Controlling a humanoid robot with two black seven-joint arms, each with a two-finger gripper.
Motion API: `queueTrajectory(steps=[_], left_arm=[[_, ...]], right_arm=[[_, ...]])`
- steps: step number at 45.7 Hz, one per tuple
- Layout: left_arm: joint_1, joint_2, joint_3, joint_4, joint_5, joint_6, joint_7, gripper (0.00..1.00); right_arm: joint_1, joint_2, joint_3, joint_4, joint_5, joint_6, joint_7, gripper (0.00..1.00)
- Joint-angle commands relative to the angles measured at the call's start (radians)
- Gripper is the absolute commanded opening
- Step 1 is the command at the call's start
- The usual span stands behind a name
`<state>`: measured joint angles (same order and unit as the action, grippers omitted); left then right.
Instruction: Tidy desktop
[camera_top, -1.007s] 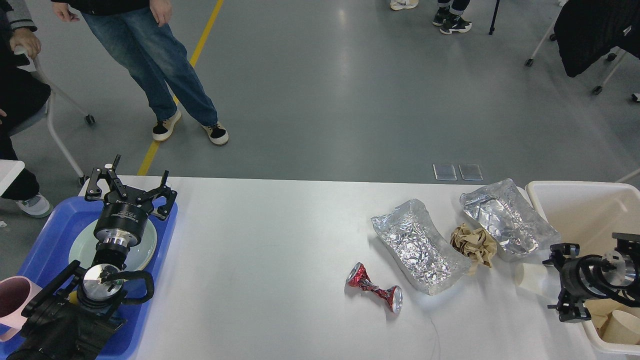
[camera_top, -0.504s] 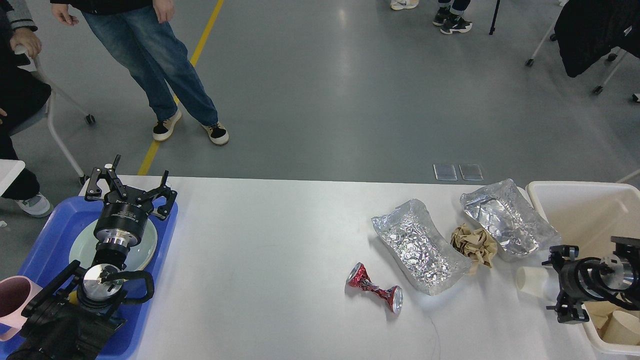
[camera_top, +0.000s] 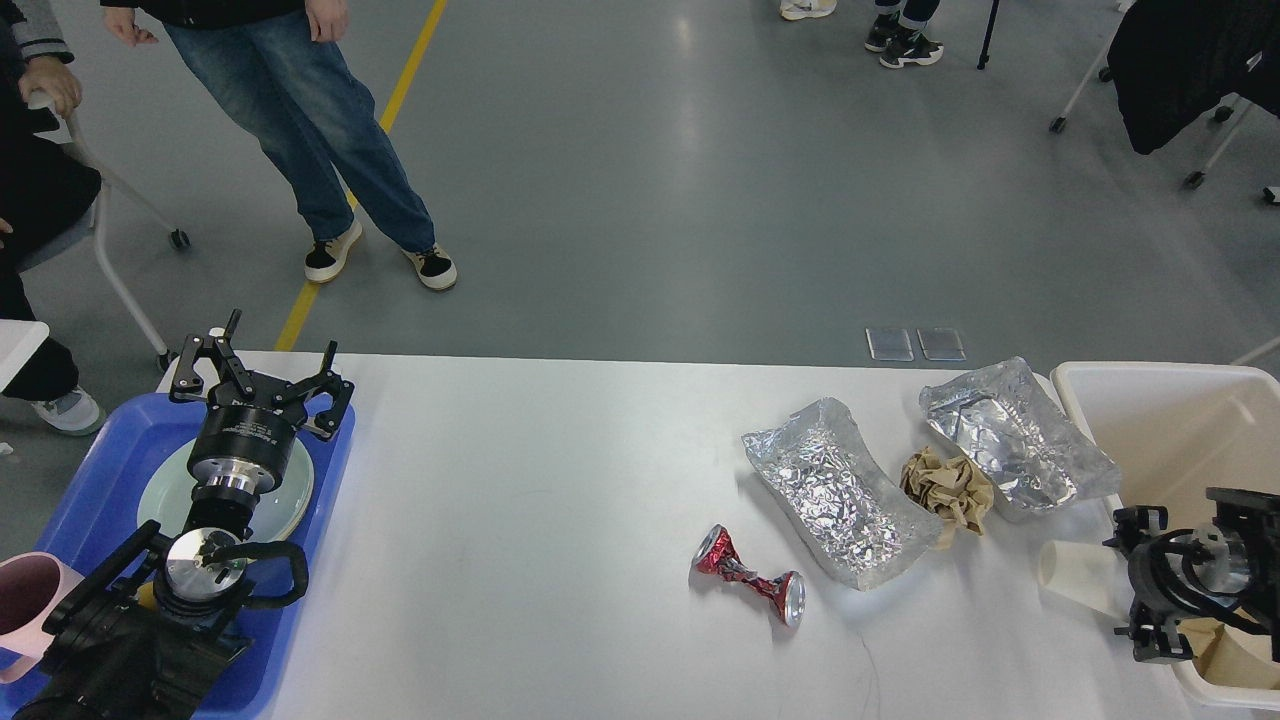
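The white desktop (camera_top: 520, 520) spans the view. On its right part lie a crushed red can (camera_top: 750, 577), two crumpled foil trays (camera_top: 838, 505) (camera_top: 1015, 438) and a brown paper wad (camera_top: 945, 487). My right gripper (camera_top: 1128, 580) is at the table's right edge, beside the cream-white bin (camera_top: 1165, 420). It is closed on the end of a white paper cup (camera_top: 1075, 577) that lies sideways just above the tabletop. My left gripper (camera_top: 258, 372) is open and empty, hovering over a pale plate (camera_top: 295, 500) in the blue tray (camera_top: 95, 470) at the far left.
A pink mug (camera_top: 25, 600) sits at the tray's near left corner. Beige paper (camera_top: 1235, 650) lies in the bin. A person in jeans (camera_top: 320, 150) stands behind the table's left end, by a chair (camera_top: 110, 250). Bare tabletop lies between tray and can.
My right gripper has shifted a little right and toward me, and the paper cup has moved with it. The left arm has not moved.
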<state>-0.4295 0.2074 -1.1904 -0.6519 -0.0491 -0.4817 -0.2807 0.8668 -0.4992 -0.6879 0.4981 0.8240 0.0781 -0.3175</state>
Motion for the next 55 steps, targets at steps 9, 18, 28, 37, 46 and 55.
queueTrajectory(steps=[9, 18, 28, 37, 46, 55], left_arm=[[0.000, 0.000, 0.000, 0.000, 0.000, 0.000, 0.000, 0.96], [0.000, 0.001, 0.000, 0.000, 0.000, 0.000, 0.000, 0.96], [0.000, 0.001, 0.000, 0.000, 0.000, 0.000, 0.000, 0.96], [0.000, 0.000, 0.000, 0.000, 0.000, 0.000, 0.000, 0.96], [0.000, 0.000, 0.000, 0.000, 0.000, 0.000, 0.000, 0.96], [0.000, 0.000, 0.000, 0.000, 0.000, 0.000, 0.000, 0.96]], right_arm=[[0.008, -0.019, 0.013, 0.043, -0.002, 0.042, 0.000, 0.00], [0.058, -0.081, 0.002, 0.124, -0.012, 0.042, -0.005, 0.00], [0.216, -0.206, -0.035, 0.332, -0.187, 0.048, -0.011, 0.00], [0.480, -0.226, -0.287, 0.496, -0.269, 0.196, -0.006, 0.00], [0.747, -0.214, -0.507, 0.658, -0.339, 0.305, 0.000, 0.00], [0.971, -0.160, -0.647, 0.847, -0.486, 0.330, 0.001, 0.00]])
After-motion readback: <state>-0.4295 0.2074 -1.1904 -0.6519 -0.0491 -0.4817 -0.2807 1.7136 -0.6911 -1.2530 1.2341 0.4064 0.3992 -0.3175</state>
